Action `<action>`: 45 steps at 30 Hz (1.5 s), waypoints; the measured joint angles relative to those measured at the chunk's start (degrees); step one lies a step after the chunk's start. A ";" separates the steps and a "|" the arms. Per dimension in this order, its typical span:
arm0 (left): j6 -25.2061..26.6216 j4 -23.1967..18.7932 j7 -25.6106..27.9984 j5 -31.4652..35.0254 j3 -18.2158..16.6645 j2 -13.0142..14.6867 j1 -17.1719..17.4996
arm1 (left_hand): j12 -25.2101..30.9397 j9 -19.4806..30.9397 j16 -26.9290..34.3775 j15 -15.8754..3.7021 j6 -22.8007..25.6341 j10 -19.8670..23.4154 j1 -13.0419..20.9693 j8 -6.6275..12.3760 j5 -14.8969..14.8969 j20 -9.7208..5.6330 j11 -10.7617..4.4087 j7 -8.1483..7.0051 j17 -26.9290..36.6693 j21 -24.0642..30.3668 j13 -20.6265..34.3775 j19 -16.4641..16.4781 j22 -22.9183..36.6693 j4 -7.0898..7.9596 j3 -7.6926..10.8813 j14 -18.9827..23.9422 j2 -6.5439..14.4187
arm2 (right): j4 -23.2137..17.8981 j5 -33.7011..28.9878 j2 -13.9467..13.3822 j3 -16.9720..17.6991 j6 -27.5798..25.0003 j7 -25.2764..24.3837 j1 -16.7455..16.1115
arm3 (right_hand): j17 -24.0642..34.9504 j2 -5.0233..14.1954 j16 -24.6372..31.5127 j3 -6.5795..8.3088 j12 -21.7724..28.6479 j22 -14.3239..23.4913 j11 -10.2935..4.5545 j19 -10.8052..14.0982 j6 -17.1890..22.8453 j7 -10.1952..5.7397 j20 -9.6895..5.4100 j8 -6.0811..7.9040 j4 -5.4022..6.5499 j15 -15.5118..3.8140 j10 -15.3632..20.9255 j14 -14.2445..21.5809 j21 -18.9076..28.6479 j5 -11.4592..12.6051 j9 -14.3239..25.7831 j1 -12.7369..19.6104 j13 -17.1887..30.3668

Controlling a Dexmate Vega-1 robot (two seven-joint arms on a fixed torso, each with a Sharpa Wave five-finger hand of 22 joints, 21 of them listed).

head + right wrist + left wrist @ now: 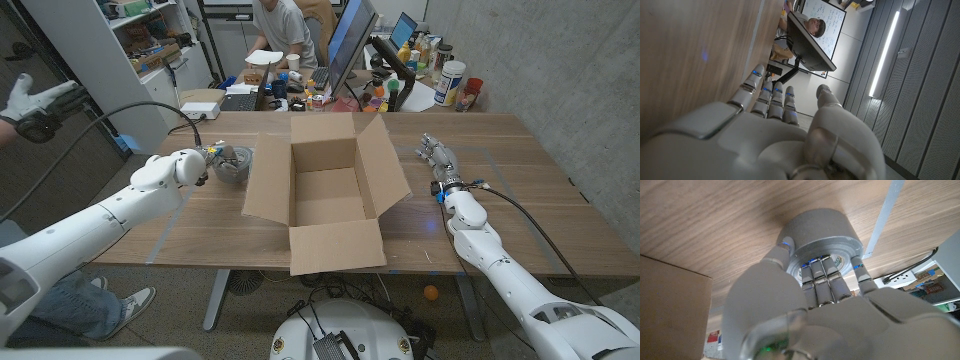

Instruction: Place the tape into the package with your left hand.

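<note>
Tape (pixel 822 235), a thick grey roll, gripped by left robot hand (pixel 815 305); right robot hand (pixel 437 155) spread, holding nothing.

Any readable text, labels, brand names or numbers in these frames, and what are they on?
None can be read.
Label inside the tape roll: printing blurred.
Whiteboard: handwriting too small.
Bottles and containers behind the table: labels too small.
Cardboard box: no print shows.
</note>
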 measured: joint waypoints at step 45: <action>6.59 -4.48 1.76 -0.62 2.01 1.05 -0.32 | 0.55 1.32 0.12 1.85 3.75 4.67 2.32 3.10 -0.22 1.47 1.43 1.32 1.59 7.06 -0.04 1.47 -0.62 0.19 -0.30 5.14 -1.43 | -3.92 -0.92 -1.03 0.35 -1.06 -0.04 0.31 | -0.27 0.00 0.00 -0.32 0.00 0.00 -0.17 0.00 0.08 -0.08 0.00 0.00 0.02 0.00 0.17 0.00 0.00 0.00 0.00 0.00 0.00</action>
